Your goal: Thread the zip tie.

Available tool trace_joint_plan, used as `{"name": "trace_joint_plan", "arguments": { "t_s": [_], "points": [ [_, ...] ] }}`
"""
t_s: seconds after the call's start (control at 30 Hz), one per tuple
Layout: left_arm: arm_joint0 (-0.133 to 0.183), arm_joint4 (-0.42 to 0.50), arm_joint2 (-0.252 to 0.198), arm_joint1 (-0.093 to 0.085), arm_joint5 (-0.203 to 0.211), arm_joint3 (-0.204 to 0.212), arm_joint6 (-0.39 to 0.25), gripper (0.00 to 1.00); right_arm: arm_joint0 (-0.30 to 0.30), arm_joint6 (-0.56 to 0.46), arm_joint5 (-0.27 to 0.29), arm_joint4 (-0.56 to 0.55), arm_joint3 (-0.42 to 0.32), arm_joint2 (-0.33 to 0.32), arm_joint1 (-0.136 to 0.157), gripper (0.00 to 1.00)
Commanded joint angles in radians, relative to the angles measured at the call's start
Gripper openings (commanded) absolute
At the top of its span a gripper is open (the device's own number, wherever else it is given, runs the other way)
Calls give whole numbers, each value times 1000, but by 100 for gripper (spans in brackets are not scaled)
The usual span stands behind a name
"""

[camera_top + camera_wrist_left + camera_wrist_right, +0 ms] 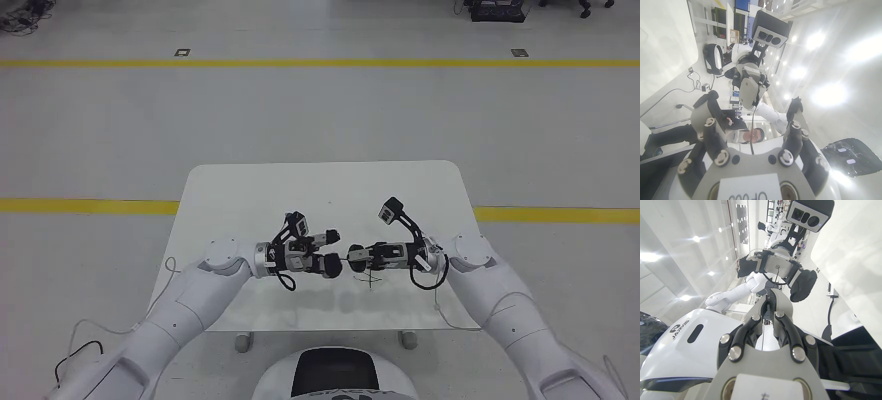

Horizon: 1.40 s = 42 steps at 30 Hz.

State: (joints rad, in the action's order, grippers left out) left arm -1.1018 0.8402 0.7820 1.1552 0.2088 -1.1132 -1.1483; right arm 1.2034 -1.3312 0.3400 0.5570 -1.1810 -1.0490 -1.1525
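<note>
1. Right gripper (770, 298): fingers pressed together, pinching the zip tie (753, 123), a thin black strap. Just right of centre in the top view.
2. Left gripper (754, 98): fingers spread wide, pinching nothing. Just left of centre in the top view, face to face with the right one and close to it.
3. Zip tie held in the air above the table (250, 190), not resting on it. Long axis along the line between the two grippers, left to right across the top view. In the left wrist view, a near-vertical line from the right gripper's tip at centre frame down to the left gripper's palm at lower centre.
4. Free end in the gap between the left gripper's open fingers, at or very near the palm. Contact too fine to tell, as is the position of the tie's head.
5. Judgement: the left gripper is the only free one and already straddles the strap, so the coming move likely turns on keeping that end centred between its fingers.
6. Surface: white table with rounded corners, plain and matte.
7. Room: pale floor (320, 120) with yellow lines (320, 63) across the upper part and middle of the top view. Bright ceiling lights (827, 94) at the right of the left wrist view.
</note>
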Motion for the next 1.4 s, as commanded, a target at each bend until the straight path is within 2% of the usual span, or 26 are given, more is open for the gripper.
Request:
{"name": "trace_joint_plan", "arguments": {
  "t_s": [0.0, 0.1, 0.5, 0.73, 0.9, 1.37],
  "points": [
    [0, -1, -1, 1, 0, 1, -1, 66, 0, 1, 0, 0, 1, 1, 0, 0],
    [0, -1, -1, 2, 0, 2, -2, 57, -1, 2, 0, 0, 2, 2, 0, 0],
    [1, -5, -1, 4, 0, 5, -5, 45, -3, 13, 0, -5, 7, 7, 0, 0],
    [0, -8, 1, 5, 0, 5, -7, 29, -4, 24, -2, -15, 10, 11, 1, 0],
    [-1, -10, 3, 5, 5, 4, -7, 22, -5, 41, -13, -19, 12, 12, 2, 0],
    [-1, -19, 4, 6, 16, 3, -11, 13, -21, 31, -71, 34, 49, 23, -3, 0]
  ]
}}
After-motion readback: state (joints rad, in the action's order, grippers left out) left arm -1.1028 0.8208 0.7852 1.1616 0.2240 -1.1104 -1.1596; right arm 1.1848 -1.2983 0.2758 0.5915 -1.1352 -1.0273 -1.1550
